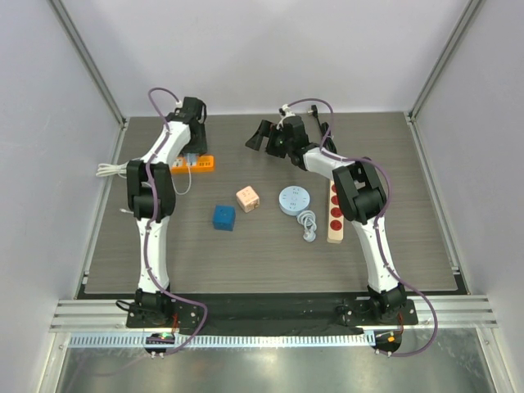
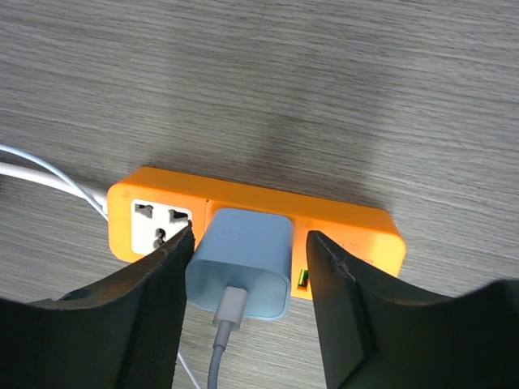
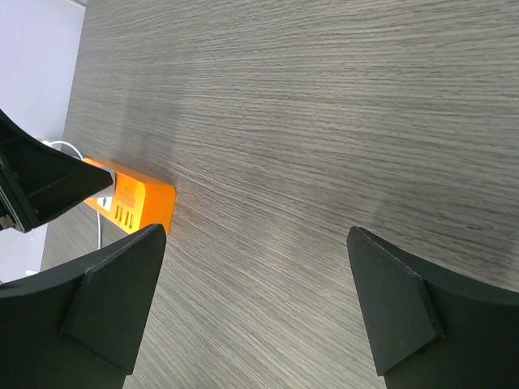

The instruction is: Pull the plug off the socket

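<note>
plug (image 2: 242, 263) sits in the orange strip (image 2: 345, 223). left gripper (image 2: 250, 237) straddles it, not clamped yet; right gripper (image 3: 255, 233) wide open, empty. plug looks rigid, smooth, light: pinch its flat sides, strip may lift.

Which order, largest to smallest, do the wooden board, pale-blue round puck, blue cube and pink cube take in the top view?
1. wooden board, the longest
2. pale-blue round puck
3. blue cube and pink cube: these look about alike, so I leave them tied.
</note>
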`<state>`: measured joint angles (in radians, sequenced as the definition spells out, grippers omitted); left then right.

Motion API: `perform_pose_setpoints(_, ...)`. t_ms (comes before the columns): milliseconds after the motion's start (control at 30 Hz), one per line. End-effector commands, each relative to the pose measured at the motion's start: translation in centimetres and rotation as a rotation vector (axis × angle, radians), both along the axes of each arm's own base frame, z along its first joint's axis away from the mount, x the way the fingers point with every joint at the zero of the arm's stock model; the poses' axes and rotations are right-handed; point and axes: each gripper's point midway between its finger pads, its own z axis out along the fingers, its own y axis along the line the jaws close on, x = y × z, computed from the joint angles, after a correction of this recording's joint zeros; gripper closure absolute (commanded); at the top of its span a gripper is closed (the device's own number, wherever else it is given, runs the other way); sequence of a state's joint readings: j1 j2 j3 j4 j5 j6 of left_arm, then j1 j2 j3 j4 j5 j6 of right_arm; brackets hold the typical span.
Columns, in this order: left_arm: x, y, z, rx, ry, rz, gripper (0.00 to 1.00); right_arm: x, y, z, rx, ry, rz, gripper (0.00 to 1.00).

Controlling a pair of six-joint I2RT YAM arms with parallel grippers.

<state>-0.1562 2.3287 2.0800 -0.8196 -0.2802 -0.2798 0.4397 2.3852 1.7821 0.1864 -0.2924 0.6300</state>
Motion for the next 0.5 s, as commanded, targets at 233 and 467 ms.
perform_pose_setpoints(233,-0.26,-0.03,1.20,-0.011,-0.021,0.014,0.32,0.48,1.28,2.31,0.022,-0.054,0.035,0.00)
perform_pose_setpoints(467,-0.53,-0.22,0.76,-0.019,-0.005,0.006,0.54,0.41,1.44,2.11,0.021,-0.048,0.041,0.00)
